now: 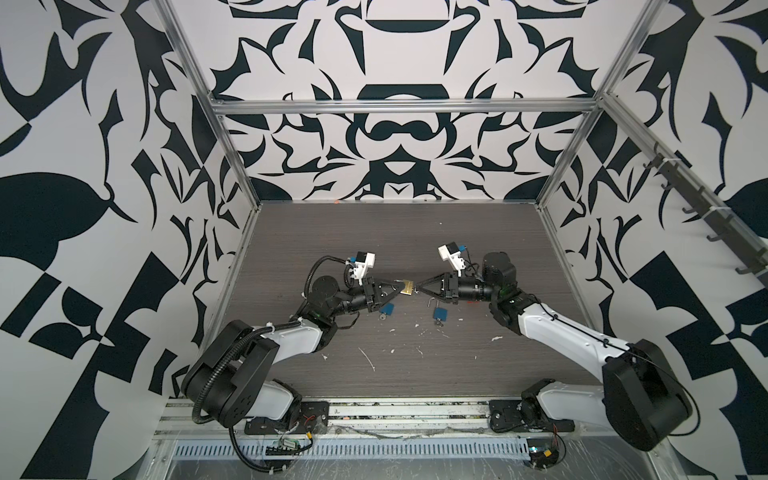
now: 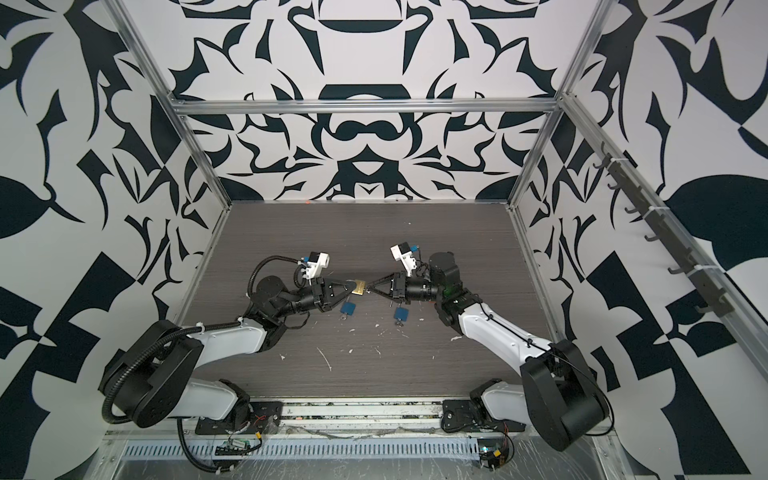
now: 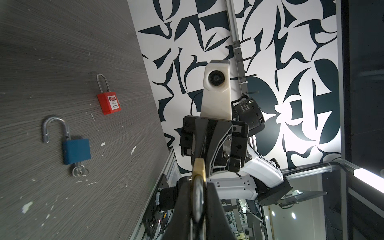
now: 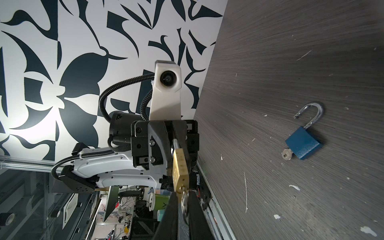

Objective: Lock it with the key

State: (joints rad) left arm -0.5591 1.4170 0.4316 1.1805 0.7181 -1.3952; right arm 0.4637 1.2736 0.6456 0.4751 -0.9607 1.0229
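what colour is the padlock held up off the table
Brass gold; the padlock shows best in the right wrist view.

I see even, bright light and soft shadows on the table (image 1: 374, 249); glare whitens the wall (image 3: 278, 112) in both wrist views.

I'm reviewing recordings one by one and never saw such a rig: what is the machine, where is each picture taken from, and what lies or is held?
Two robot arms work over a table. Two pictures look down from overhead, nearly alike; the other two come from cameras on the wrists. The left end effector grips a brass padlock by its body, in the air; the right end effector pinches the key in it. On the table lie two blue padlocks, open, keys in, and a red padlock.
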